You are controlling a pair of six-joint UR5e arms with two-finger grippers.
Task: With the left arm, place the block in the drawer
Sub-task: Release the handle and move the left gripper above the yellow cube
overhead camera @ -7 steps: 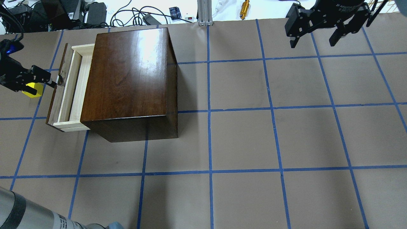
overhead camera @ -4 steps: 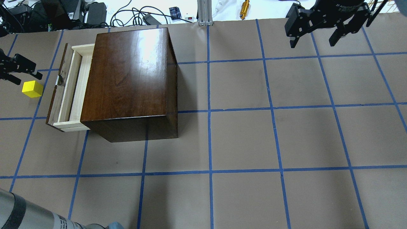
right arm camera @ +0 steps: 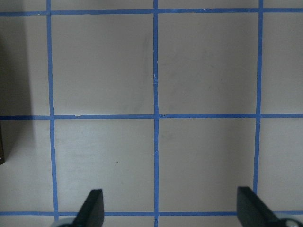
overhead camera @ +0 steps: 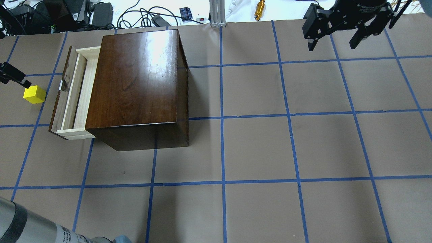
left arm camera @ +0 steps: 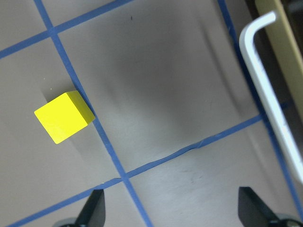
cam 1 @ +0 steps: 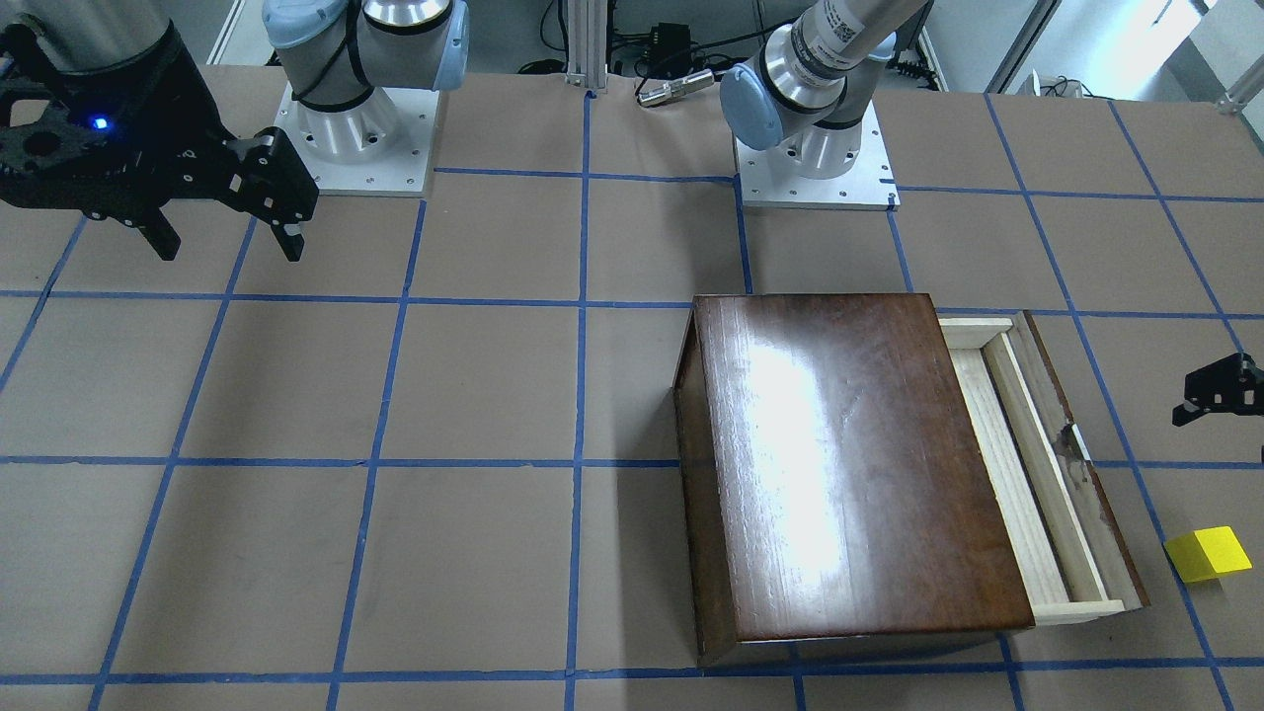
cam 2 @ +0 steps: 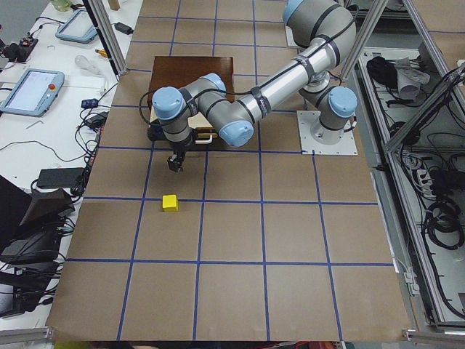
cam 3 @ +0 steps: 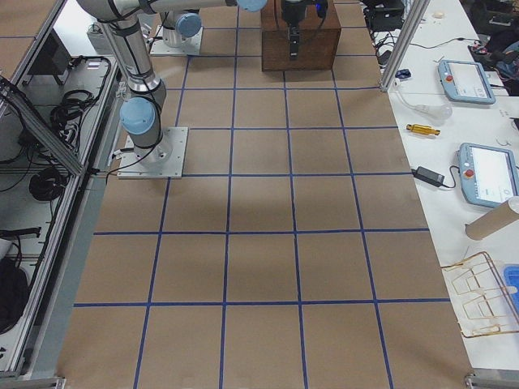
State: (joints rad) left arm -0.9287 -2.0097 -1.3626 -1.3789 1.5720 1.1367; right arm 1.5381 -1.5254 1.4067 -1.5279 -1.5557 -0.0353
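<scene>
The yellow block (overhead camera: 34, 94) lies on the table left of the drawer; it also shows in the front view (cam 1: 1207, 553) and the left wrist view (left arm camera: 64, 117). The drawer (overhead camera: 77, 94) is pulled out of the dark cabinet (overhead camera: 138, 81), with pale wood inside and nothing in it. Its metal pull (left arm camera: 267, 94) shows in the left wrist view. My left gripper (overhead camera: 13, 76) hangs at the view's left edge, just beyond the block and above the table. It is open and empty (left arm camera: 173, 210). My right gripper (overhead camera: 334, 37) is open and empty at the far right.
Cables and electronics (overhead camera: 77, 13) and an aluminium post (overhead camera: 217, 13) sit past the table's far edge. Both arm bases (cam 1: 355, 128) (cam 1: 815, 158) stand on the robot's side. Blue tape lines grid the brown table.
My left gripper has drawn back from the drawer's pull toward the view's left edge, uncovering the block. The block, the drawer and the right arm have not moved.
</scene>
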